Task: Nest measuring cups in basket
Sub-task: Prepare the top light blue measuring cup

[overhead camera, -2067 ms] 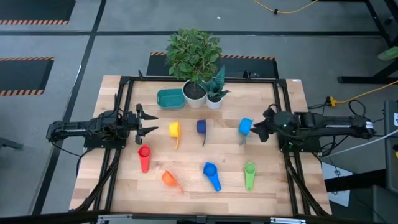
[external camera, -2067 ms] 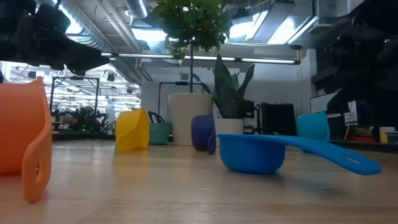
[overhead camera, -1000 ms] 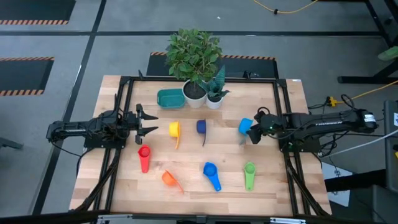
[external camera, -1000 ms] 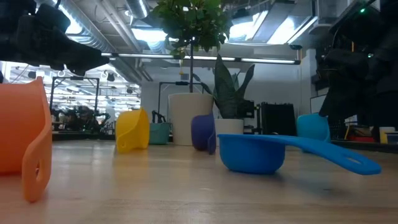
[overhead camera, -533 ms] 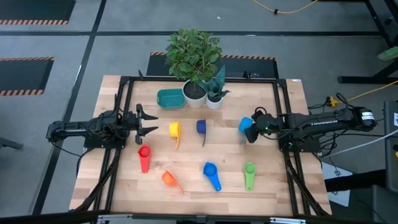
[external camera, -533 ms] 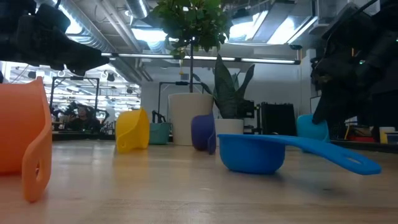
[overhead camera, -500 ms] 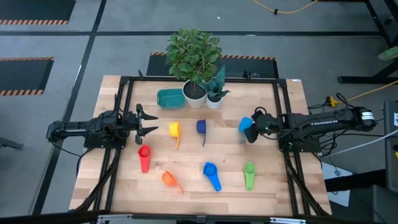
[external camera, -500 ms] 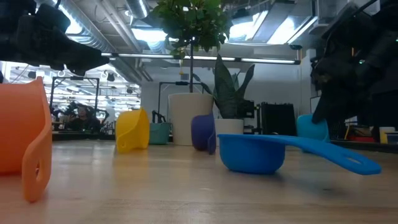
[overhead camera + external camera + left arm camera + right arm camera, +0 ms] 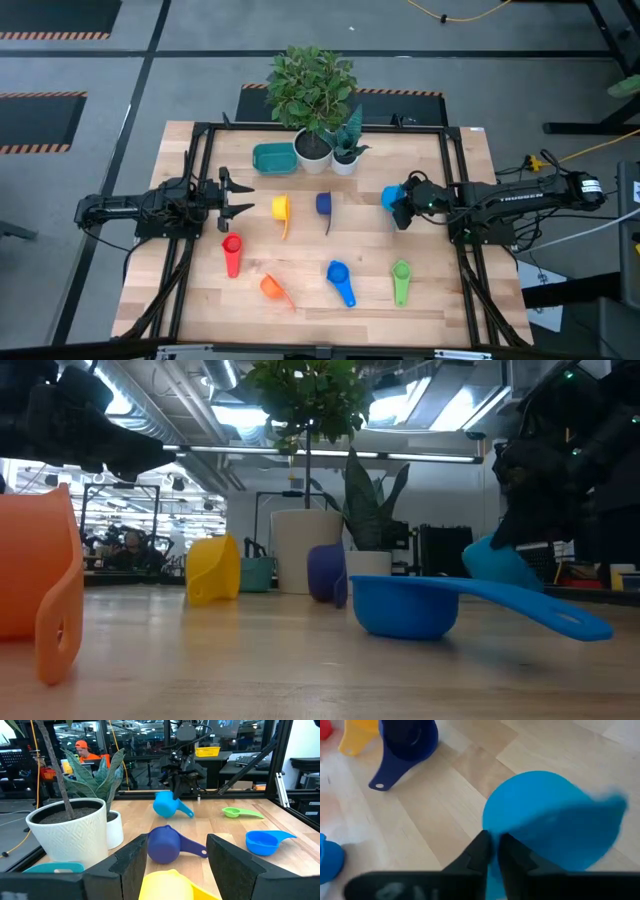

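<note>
7 cups on the counter (image 9: 310, 300), none in the basket (image 9: 273, 157) yet.

High view: teal basket sits at the far edge just beside the white plant pots (image 9: 313, 150). Right pincer (image 9: 401, 203) is at the light blue cup (image 9: 391, 197), right of centre. Left pincer (image 9: 240, 199) waits at the left side near the yellow cup (image 9: 280, 208), fingers apart, holding nothing. Dark blue cup (image 9: 324, 204) lies between yellow and light blue; red cup (image 9: 232, 250), orange cup (image 9: 271, 288), blue cup (image 9: 339, 277) and green cup (image 9: 401, 277) lie in the near row.

Low view: light blue cup (image 9: 497, 565) is tilted under the right arm, seemingly off the wood. Orange cup close at left, blue cup in the middle.

Left wrist view: own fingers stand apart, yellow cup between them. Right pincer (image 9: 186, 791) far off, gripping the light blue cup by its rim.

Right wrist view: fingers (image 9: 481, 851) nearly together, clamped on the rim of the light blue cup (image 9: 552, 817).

Step in hand looks like lift and carry to the basket. Thin rim grip can swivel, so move slowly, clear the dark blue cup and the pots, set it bowl up in the basket so smaller ones nest inside.

Cups are smooth, glossy, rigid plastic, round bowls, short flat handles with a hang hole. Counter is pale wood slats. Basket is shallow with rounded corners.
</note>
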